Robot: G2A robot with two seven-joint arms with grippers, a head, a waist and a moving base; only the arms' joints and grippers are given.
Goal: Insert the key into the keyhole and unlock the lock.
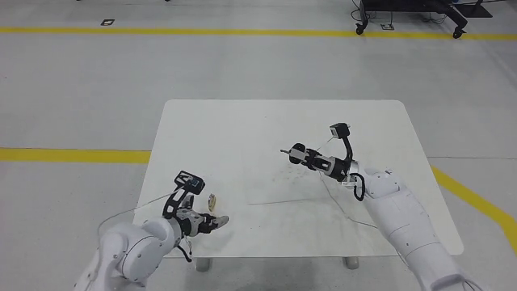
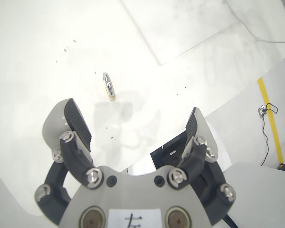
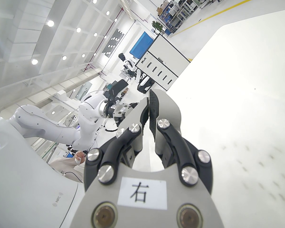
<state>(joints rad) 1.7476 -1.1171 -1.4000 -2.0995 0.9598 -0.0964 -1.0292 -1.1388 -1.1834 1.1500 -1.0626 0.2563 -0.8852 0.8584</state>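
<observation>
- The left gripper (image 2: 131,109) hangs low over the near edge of the table (image 1: 242,129), fingers spread wide
- The padlock (image 2: 109,86), brass body with chrome shackle, sits on the table just beyond those fingers, touching neither
- The right gripper (image 3: 149,100) hovers over mid-table, pads pressed together; whether they pinch anything cannot be told

lock (image 2: 109,86) | brass and chrome | on edge | table (image 1: 323,129), near-left part

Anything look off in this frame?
Nothing spilled or damaged. The lock sits loose and unheld on the robot's side of the table. The left gripper hovers just short of it, fingers open. Dark specks dot the surface.
</observation>
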